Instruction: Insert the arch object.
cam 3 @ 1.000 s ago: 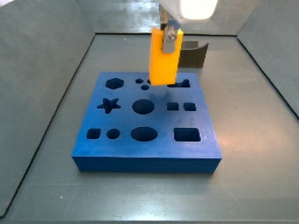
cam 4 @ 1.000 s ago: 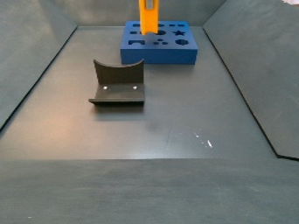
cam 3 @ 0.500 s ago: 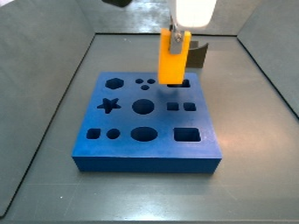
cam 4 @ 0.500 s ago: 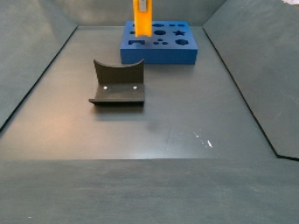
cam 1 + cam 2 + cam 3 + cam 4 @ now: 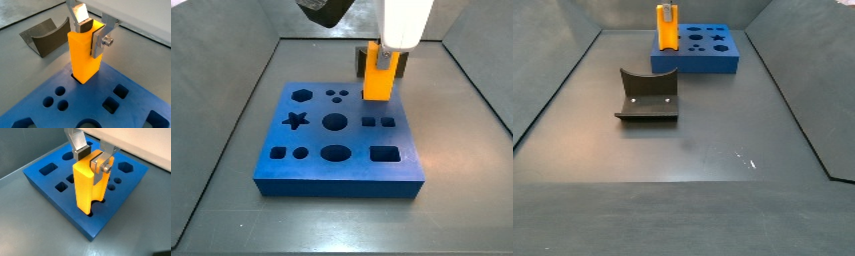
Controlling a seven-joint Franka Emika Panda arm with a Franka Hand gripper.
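Note:
The arch object (image 5: 85,55) is a tall orange-yellow block held upright with its lower end just over a hole at a corner of the blue board (image 5: 87,100). It also shows in the other wrist view (image 5: 87,188) and in both side views (image 5: 378,75) (image 5: 667,28). My gripper (image 5: 90,40) is shut on the block's top: one dark pad behind it, one silver finger (image 5: 101,170) flat on its near face. From the side, the gripper (image 5: 378,46) hangs straight above the board (image 5: 358,140).
A dark grey block with a curved scoop (image 5: 647,95) stands on the grey floor away from the board (image 5: 714,62); it also shows in a wrist view (image 5: 45,37) and behind the arch object (image 5: 400,60). Grey walls enclose the floor. The board (image 5: 113,198) has several other open holes.
The gripper has carried the arch object toward the board's corner and lowered it; its lower end is now just over the corner hole, where before it hung higher above the board.

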